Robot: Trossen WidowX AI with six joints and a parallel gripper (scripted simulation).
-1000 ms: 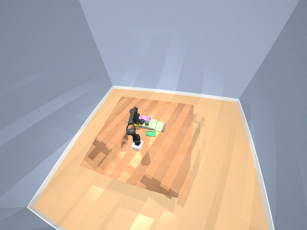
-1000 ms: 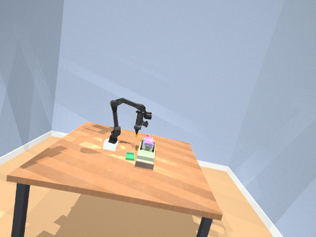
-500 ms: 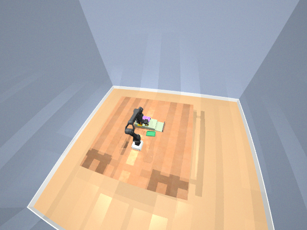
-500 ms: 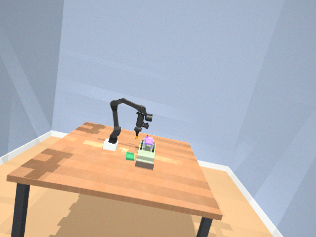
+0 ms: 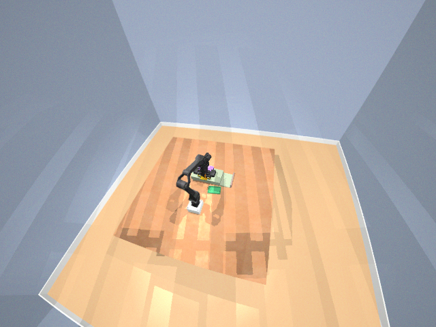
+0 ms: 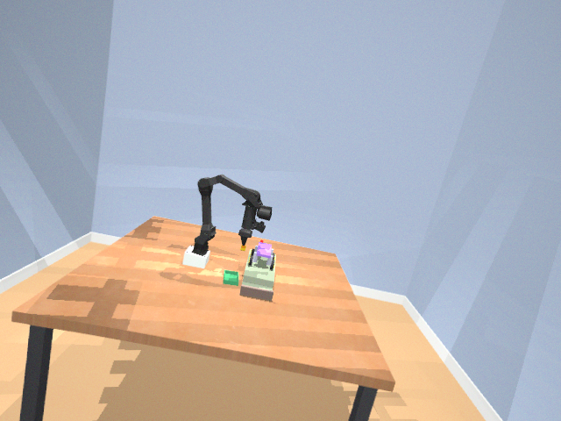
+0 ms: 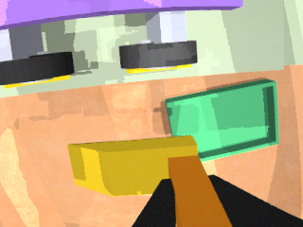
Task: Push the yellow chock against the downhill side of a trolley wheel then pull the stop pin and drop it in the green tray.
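My gripper (image 6: 244, 245) (image 7: 187, 186) is shut on the orange handle of the yellow chock (image 5: 204, 177) (image 6: 243, 248) (image 7: 134, 167). The chock hangs in the air beside the ramp (image 5: 227, 179) (image 6: 259, 280) (image 7: 237, 47), on the arm-base side, touching neither ramp nor trolley. Its black rubber base is not visible. The purple trolley (image 5: 210, 168) (image 6: 264, 250) (image 7: 118, 10) stands on the ramp; two dark wheels show in the wrist view. The red pin head (image 6: 261, 241) shows behind the trolley. The green tray (image 5: 214, 190) (image 6: 230, 277) (image 7: 232, 118) lies beside the ramp and holds nothing visible.
The white arm base (image 5: 194, 207) (image 6: 195, 257) stands on the wooden table (image 5: 246, 211) (image 6: 181, 312), on the tray's side of the ramp. The arm arches over from the base and partly hides the trolley in the top view.
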